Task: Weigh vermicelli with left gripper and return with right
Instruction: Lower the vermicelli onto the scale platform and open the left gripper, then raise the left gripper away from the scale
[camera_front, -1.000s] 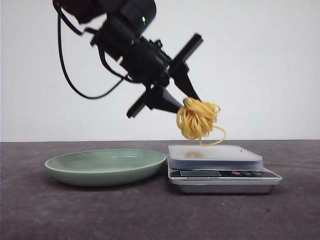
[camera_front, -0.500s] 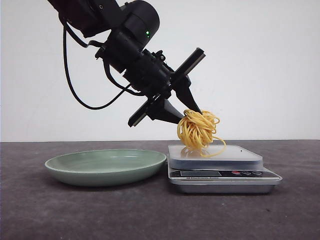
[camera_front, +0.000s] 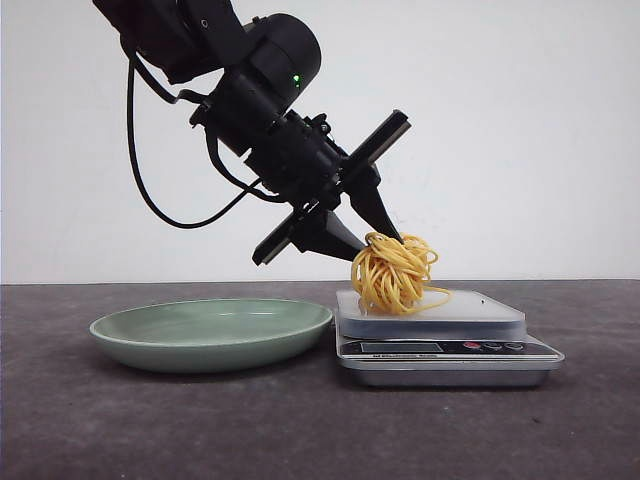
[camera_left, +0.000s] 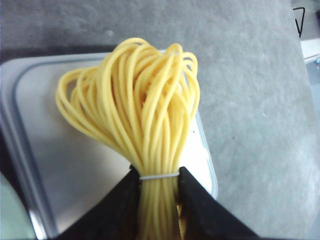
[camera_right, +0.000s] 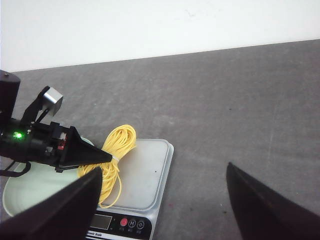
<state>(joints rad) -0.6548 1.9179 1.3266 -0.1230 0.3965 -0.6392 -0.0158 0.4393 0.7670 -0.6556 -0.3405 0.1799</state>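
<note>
The vermicelli (camera_front: 393, 272) is held by the left gripper (camera_front: 368, 238), whose two black fingers (camera_left: 119, 210) are clamped on the bound neck of the bundle, where a thin white tie (camera_left: 159, 176) is wound around the strands. The looped yellow nest is seen over the weighing platform of the kitchen scale (camera_front: 445, 342), toward the platform's left edge; in the front view the lowest loops appear to meet the platform (actual contact cannot be confirmed), and one loose strand is curved out to the right.

The scale is set on the dark grey table (camera_front: 300, 430), right of centre, with its display and buttons facing the front edge. The pale green plate (camera_front: 212, 333) is placed just beside the scale on its left, the rims nearly touching. Nothing is seen on the plate.

The right gripper (camera_right: 162, 200) is held high above the table, well apart from the scale. Its two dark fingertips (camera_right: 260, 210) are spread wide with nothing between them, as recorded in the right wrist view. The left arm (camera_front: 240, 80) is angled down from the upper left toward the scale.
</note>
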